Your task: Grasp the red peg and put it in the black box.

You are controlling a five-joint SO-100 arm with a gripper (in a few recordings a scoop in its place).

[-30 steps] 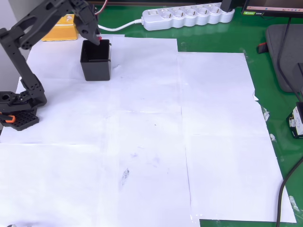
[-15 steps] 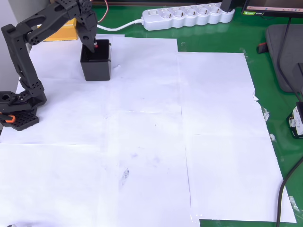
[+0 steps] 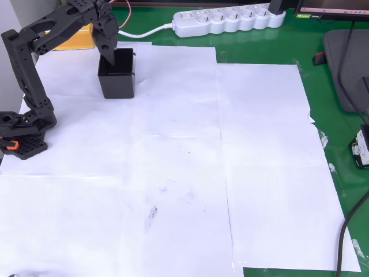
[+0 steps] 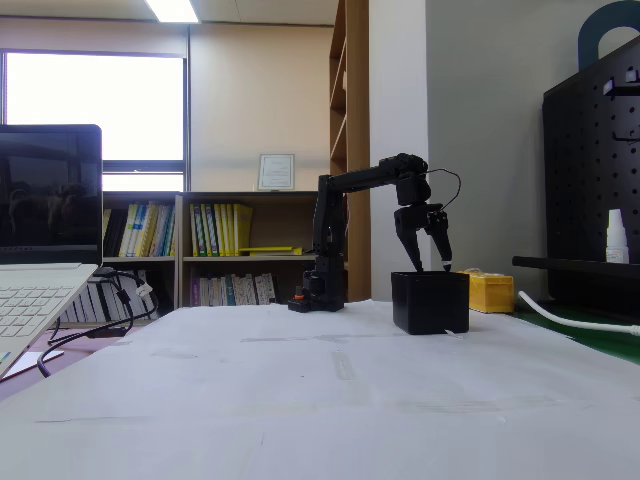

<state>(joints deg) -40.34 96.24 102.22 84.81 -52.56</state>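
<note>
The black box point(image 3: 117, 78) stands upright on the white paper at the far left, and in the fixed view the black box point(image 4: 430, 302) sits right of centre. My gripper point(image 3: 112, 55) hangs over the box's open top with its tips at the rim. Seen from the side in the fixed view, the gripper point(image 4: 428, 262) is open, its two fingers spread apart just above the box, with nothing between them. The red peg is hidden from view.
A yellow block point(image 3: 75, 37) lies behind the box, close to the arm. A white power strip point(image 3: 228, 20) and its cable run along the far edge. The arm's base point(image 3: 23, 138) sits at the left edge. A laptop point(image 4: 40, 250) stands at the left.
A red spot showed at the fingertips over the box half a second ago and is gone now. The arm has held its place over the box since then.
</note>
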